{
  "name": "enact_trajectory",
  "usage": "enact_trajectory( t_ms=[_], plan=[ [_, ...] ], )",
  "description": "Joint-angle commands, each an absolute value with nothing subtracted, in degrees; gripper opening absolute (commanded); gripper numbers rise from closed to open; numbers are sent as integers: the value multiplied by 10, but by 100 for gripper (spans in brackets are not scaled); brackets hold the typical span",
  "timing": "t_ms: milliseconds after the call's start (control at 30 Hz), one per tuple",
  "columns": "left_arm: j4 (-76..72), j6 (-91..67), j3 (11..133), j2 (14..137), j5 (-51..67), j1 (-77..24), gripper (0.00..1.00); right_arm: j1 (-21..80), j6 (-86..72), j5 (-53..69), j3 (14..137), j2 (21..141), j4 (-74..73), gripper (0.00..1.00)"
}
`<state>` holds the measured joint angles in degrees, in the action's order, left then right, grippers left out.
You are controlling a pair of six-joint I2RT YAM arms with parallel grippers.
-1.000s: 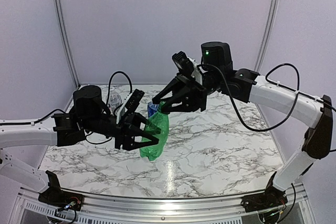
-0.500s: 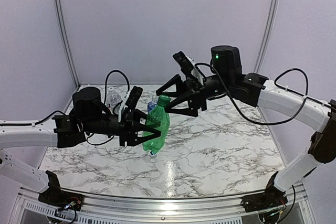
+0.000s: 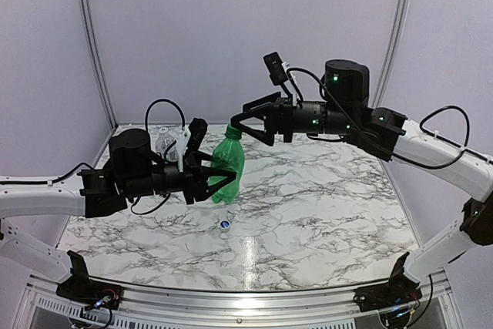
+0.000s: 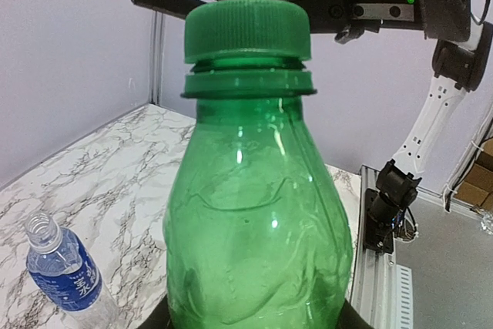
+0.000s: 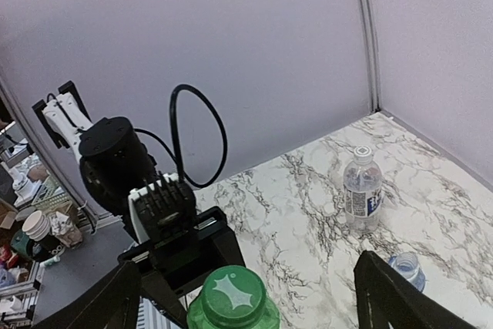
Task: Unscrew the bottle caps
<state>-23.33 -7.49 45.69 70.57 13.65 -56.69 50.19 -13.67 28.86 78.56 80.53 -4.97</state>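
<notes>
1. My left end effector point(image 3: 206, 181) pinches the green bottle point(image 3: 228, 161) around its lower body. It holds the bottle nearly upright, leaning a little, over the middle of the marbled surface point(image 3: 323, 213). I cannot tell whether the base touches the surface.
2. The green cap point(image 4: 246, 27) is on the neck, with the collar ring just under it. I cannot tell whether the thread has loosened at all.
3. My right end effector point(image 3: 238, 122) is spread wide at cap height. In its own wrist view the fingers point(image 5: 115, 298) stand on either side of the cap, apart from it and touching nothing.
4. The blue-label bottle point(image 4: 63, 271) sits on the surface with its neck bare. A blue cap point(image 3: 223, 223) lies loose in front of the green bottle, so I judge that one done.
5. The clear bottle point(image 5: 362, 189) stands towards the back with its whitish cap point(image 5: 362, 152) on, so it is not yet done.
6. I judge the step in hand to be the green cap, with no grip on it now.
7. The next move calls for centring my right fingers on the cap and closing on its ribbed side only, clear of the collar ring. Then I twist to unscrew while my left holds firm.
8. The bottle wall looks thin, so my left must squeeze enough to stop it spinning without crushing it.
</notes>
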Motion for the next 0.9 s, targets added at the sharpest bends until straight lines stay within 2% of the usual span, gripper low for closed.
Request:
enact_trajectory(
  t_ms=[0, 200, 367, 567, 667, 733, 867],
  plan=[
    [-221, -61, 481, 713, 89, -573, 6, 516, -166, 211, 810, 830, -54, 87],
    [-214, -55, 486, 717, 79, -576, 6, 521, -169, 225, 811, 845, -45, 74],
    [-211, -53, 485, 717, 78, -577, 5, 521, -170, 241, 809, 849, -35, 57],
    [-208, -51, 484, 716, 75, -577, 5, 521, -174, 255, 804, 852, -24, 24],
    [-208, -51, 483, 712, 71, -577, 5, 521, -174, 259, 799, 850, -19, 13],
    [-208, -51, 483, 709, 66, -577, 4, 521, -172, 264, 794, 847, -13, 1],
    [-208, -48, 480, 698, 83, -577, 3, 517, -133, 299, 785, 836, -5, 0]
  ],
)
